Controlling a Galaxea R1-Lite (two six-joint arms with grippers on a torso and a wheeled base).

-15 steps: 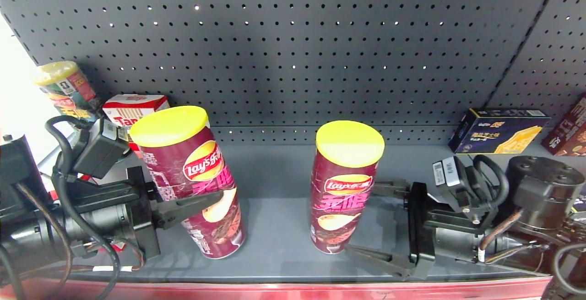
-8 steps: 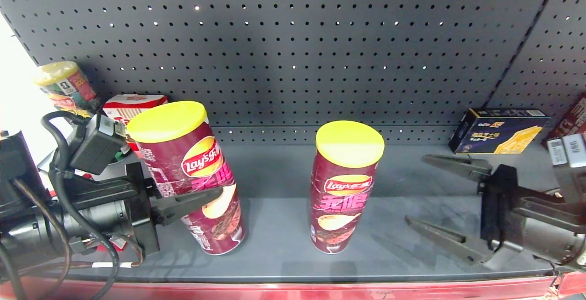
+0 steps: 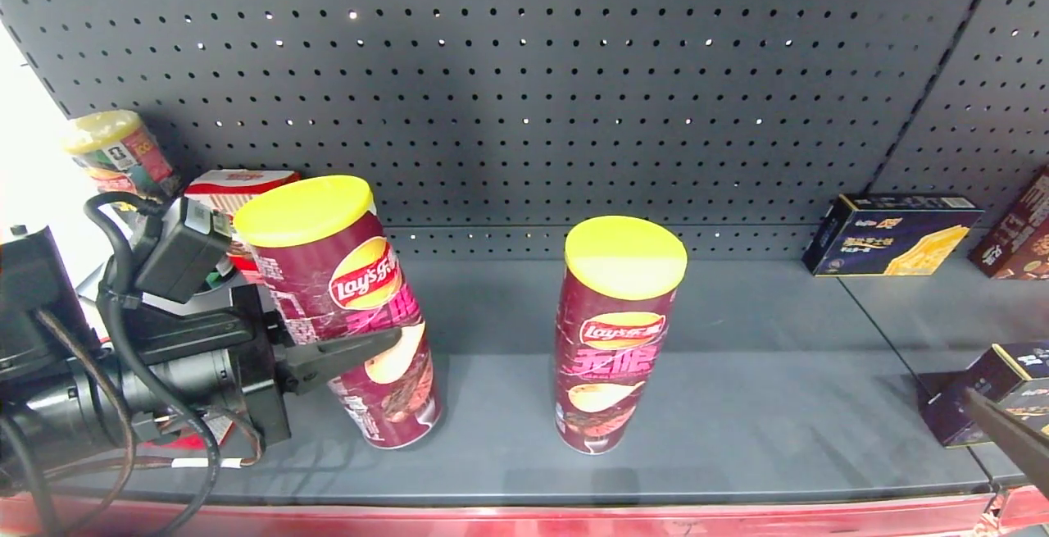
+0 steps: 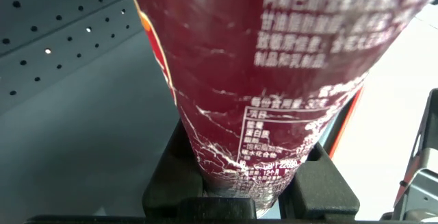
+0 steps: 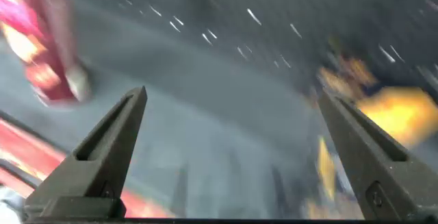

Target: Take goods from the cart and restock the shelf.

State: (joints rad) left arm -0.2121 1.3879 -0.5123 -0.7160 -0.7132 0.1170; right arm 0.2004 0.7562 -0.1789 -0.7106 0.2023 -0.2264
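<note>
Two maroon chip cans with yellow lids are on the grey shelf [image 3: 762, 373]. The left can [image 3: 340, 307] leans to the left, its base low over the shelf's front part, and whether it touches the shelf I cannot tell. My left gripper [image 3: 356, 348] is shut on its lower half; the left wrist view has the can [image 4: 274, 80] filling the space between the jaws of that gripper [image 4: 250, 183]. The right can [image 3: 619, 332] stands upright and free at mid-shelf. My right gripper [image 5: 236, 148] is open and holds nothing, far right of that can; one finger [image 3: 1012, 439] pokes in at the head view's lower right corner.
A perforated panel backs the shelf. A dark blue box [image 3: 897, 234] lies at the back right, with a brown box [image 3: 1016, 229] beyond it and another dark box [image 3: 975, 393] by the right front. A white-red box [image 3: 233, 188] and a round tin [image 3: 119, 152] stand back left. Red trim [image 3: 524, 516] marks the front edge.
My right gripper, open throughout, has pulled away to the right from the upright can, nearly out of the head view. The left gripper has nudged its tilted can slightly toward the back.
</note>
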